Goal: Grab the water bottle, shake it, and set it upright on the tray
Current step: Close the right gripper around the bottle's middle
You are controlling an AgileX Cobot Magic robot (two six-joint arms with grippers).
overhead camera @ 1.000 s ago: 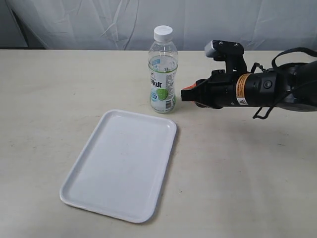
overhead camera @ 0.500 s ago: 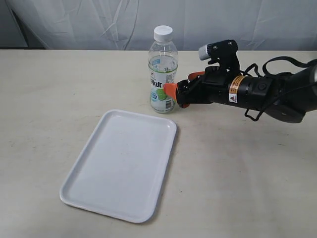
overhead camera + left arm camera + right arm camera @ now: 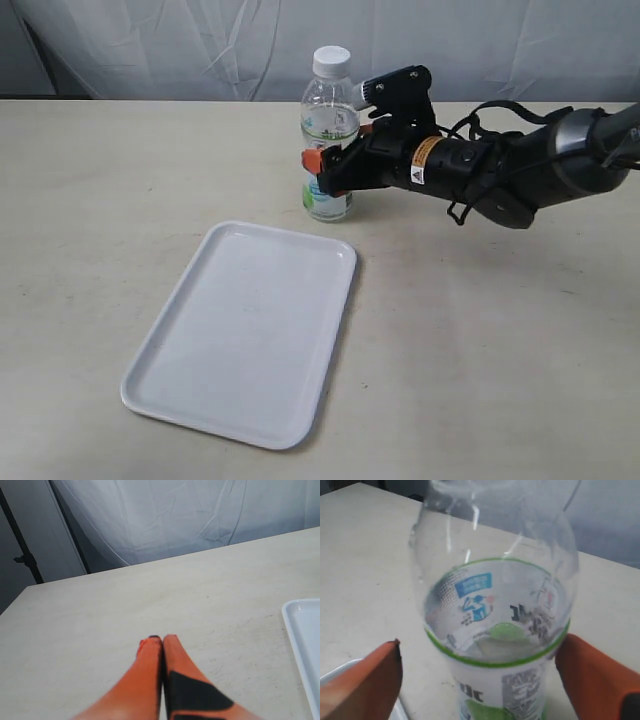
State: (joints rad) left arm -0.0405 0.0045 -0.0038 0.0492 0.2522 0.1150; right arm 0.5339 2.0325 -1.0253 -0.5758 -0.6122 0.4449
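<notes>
The water bottle (image 3: 328, 110) stands upright on the table just beyond the far right corner of the white tray (image 3: 240, 330). It is clear, with a white cap and a white, green and blue label. My right gripper (image 3: 336, 158) reaches in from the right and is open, one orange finger on each side of the labelled body. In the right wrist view the bottle (image 3: 495, 615) fills the space between the fingers (image 3: 370, 680), with a gap on one side. My left gripper (image 3: 161, 639) is shut and empty over bare table, beside a tray edge (image 3: 305, 640).
The table is beige, with a white curtain behind it. A black stand (image 3: 25, 555) rises past the table's edge in the left wrist view. The left arm is outside the exterior view.
My right gripper has moved left across the table, from a short way right of the bottle to straddling it. The bottle has shifted slightly back; the tray has not moved.
</notes>
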